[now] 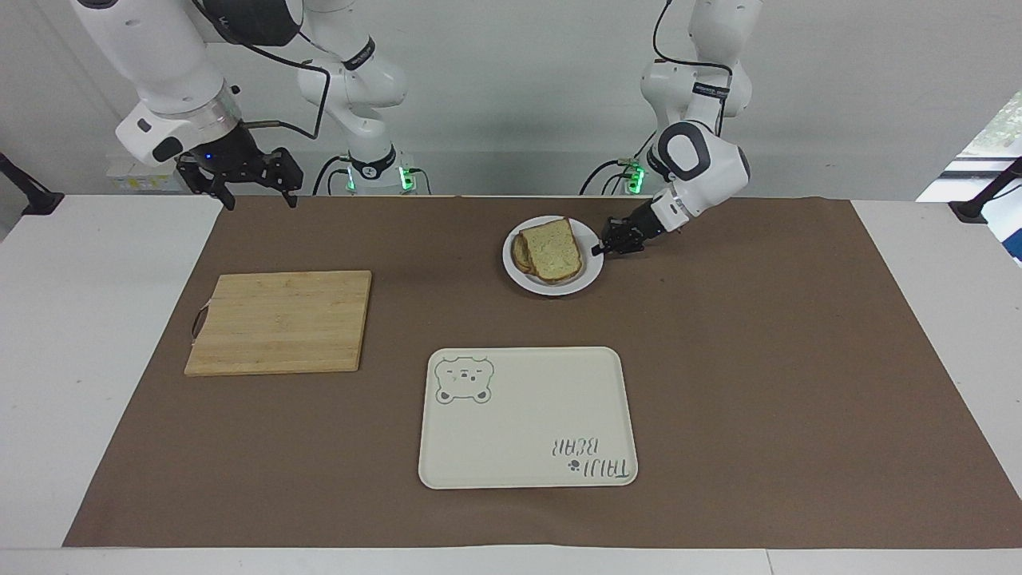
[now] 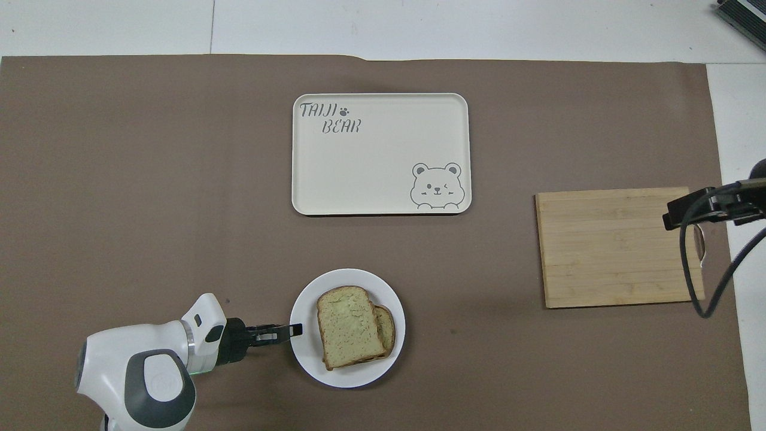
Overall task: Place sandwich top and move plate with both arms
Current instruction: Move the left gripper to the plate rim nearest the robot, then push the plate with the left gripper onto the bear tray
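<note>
The white plate (image 1: 583, 279) (image 2: 311, 365) stands on the brown mat, near the robots. The sandwich top (image 1: 551, 249) (image 2: 349, 335) lies on it, over a lower slice (image 2: 388, 328) that peeks out toward the right arm's end. My left gripper (image 1: 600, 250) (image 2: 294, 330) is low at the plate's rim on the left arm's side, its fingers closed on the rim. My right gripper (image 1: 262, 200) waits open and empty, raised over the mat's edge at the right arm's end. Part of it shows in the overhead view (image 2: 688, 211).
A cream bear tray (image 1: 527, 415) (image 2: 383, 149) lies farther from the robots than the plate. A wooden cutting board (image 1: 279, 321) (image 2: 616, 245) lies toward the right arm's end. Green lights shine at the table's back edge.
</note>
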